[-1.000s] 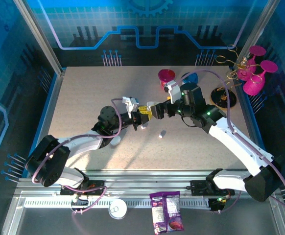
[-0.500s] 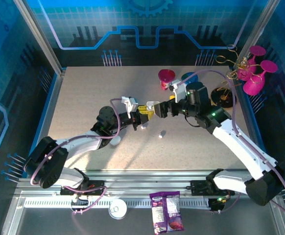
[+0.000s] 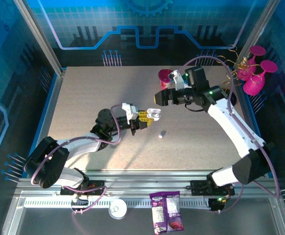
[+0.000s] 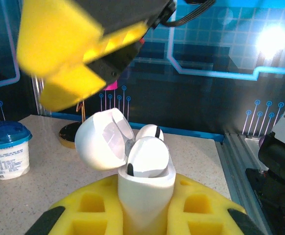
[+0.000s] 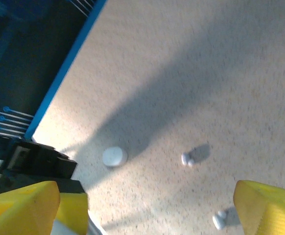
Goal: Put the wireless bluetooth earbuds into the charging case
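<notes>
Nearest me, one loose earbud (image 3: pixel 162 133) lies on the tabletop (image 3: pixel 83 98) just where it lay a second ago, a little near and right of the left end effector (image 3: pixel 145 116). That end effector is clamped on the charging case (image 4: pixel 145 188) and holds it upright off the tabletop, with the lid (image 4: pixel 103 139) swung open to the far side. It has barely shifted. In the left wrist view two earbuds (image 4: pixel 147 157) sit in the case with their rounded heads up, one behind the other.

The main change is the right end effector (image 3: pixel 158 98). A second ago it was nose to nose with the left one, right at the case. Now it has shifted a little toward the far side and stands just beyond the case. Its fingers (image 5: pixel 22 205) are spread wide with nothing between them. Its wrist camera looks down on two loose earbuds (image 5: pixel 187 158) lying on the tabletop. Just beyond it, on the far side, the magenta cup (image 3: pixel 165 76) has not moved.
</notes>
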Robot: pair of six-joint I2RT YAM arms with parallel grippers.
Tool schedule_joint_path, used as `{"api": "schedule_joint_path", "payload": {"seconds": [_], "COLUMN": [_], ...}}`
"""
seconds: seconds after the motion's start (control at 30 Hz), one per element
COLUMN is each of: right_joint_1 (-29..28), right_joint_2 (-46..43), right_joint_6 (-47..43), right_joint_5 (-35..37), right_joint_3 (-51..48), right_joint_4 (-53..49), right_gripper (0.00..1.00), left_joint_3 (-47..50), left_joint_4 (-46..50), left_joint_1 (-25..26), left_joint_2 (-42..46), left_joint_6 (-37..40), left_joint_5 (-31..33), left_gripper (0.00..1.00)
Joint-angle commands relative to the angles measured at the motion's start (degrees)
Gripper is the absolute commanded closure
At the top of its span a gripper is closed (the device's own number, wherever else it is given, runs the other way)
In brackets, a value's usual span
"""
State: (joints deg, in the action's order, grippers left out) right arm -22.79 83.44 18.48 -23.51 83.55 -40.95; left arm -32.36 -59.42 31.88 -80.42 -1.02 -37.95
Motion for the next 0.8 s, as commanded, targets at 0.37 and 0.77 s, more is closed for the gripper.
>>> {"api": "schedule_joint_path", "payload": {"seconds": [0.37, 0.77], "right_joint_1": [0.2, 0.1], "right_joint_2": [2.2, -9.5], "right_joint_6": [-5.4, -11.8], "right_joint_5": [-4.0, -9.1], "right_joint_3": [3.1, -7.0], "right_joint_4": [-11.2, 4.6], "right_gripper": [0.08, 0.12], "left_joint_3": [-1.5, -3.5], "left_joint_4": [1.0, 0.4], "left_joint_1": [-2.3, -4.6], "left_joint_2": [0.8, -0.8], "left_joint_6": [-2.9, -14.1], "left_joint_5": [2.4, -1.9], "left_gripper": [1.0, 1.0]}}
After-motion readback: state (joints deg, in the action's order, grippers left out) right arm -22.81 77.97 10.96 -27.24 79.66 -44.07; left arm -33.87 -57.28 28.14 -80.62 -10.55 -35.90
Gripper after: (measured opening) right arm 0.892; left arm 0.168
